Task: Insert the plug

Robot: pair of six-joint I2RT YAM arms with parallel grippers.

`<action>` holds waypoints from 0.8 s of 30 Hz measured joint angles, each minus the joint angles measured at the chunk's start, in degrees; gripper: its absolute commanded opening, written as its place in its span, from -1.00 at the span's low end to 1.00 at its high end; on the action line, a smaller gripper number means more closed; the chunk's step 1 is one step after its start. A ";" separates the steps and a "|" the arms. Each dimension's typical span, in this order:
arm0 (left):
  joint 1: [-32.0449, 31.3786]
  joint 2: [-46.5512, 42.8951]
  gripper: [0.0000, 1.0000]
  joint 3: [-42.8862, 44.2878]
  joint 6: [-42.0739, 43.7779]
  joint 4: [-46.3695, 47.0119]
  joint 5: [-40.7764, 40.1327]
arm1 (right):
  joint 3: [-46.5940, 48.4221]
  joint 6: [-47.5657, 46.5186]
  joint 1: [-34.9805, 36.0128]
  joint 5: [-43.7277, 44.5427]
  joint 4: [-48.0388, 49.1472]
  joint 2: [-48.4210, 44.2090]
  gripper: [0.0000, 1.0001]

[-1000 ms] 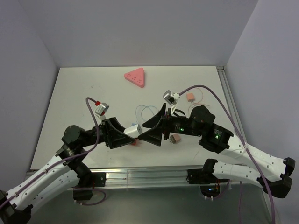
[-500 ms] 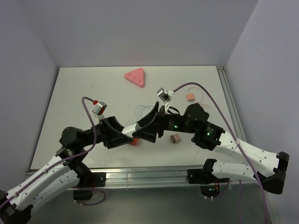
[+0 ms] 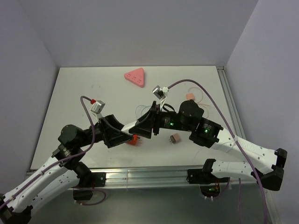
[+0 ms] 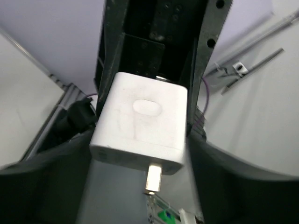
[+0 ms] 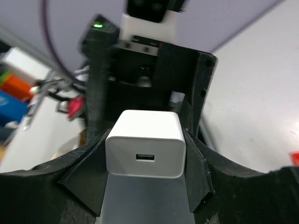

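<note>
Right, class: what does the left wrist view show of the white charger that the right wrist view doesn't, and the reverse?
Left wrist only: a metal prong sticking out at the lower edge of the white charger, and an oval dent on its broad face. Right wrist only: its USB port, facing the camera. Both: the charger between black fingers.

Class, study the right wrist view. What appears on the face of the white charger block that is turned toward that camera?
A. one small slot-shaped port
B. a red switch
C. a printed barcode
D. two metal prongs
A: in the right wrist view, the near face of the white charger block is plain white apart from a single small slot-shaped port in its middle.
</note>
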 measured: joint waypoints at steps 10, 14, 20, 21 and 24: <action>-0.09 -10.86 0.99 17.81 8.76 -49.07 -37.09 | 13.53 -8.85 -1.38 19.89 -26.71 4.09 -1.00; -0.07 -15.85 0.99 19.41 6.56 -61.02 -50.95 | 17.62 -15.15 -1.57 20.63 -31.65 10.69 -1.00; -0.09 -20.48 0.95 19.45 6.32 -67.63 -58.31 | 17.38 -22.56 0.00 21.33 -36.06 21.03 -1.00; -0.07 -20.59 0.94 19.45 6.38 -68.02 -58.69 | 17.38 -23.65 0.42 21.35 -36.41 22.47 -1.00; -0.09 -20.59 0.93 19.45 6.58 -68.65 -59.43 | 17.38 -27.36 2.47 22.18 -37.79 26.58 -1.00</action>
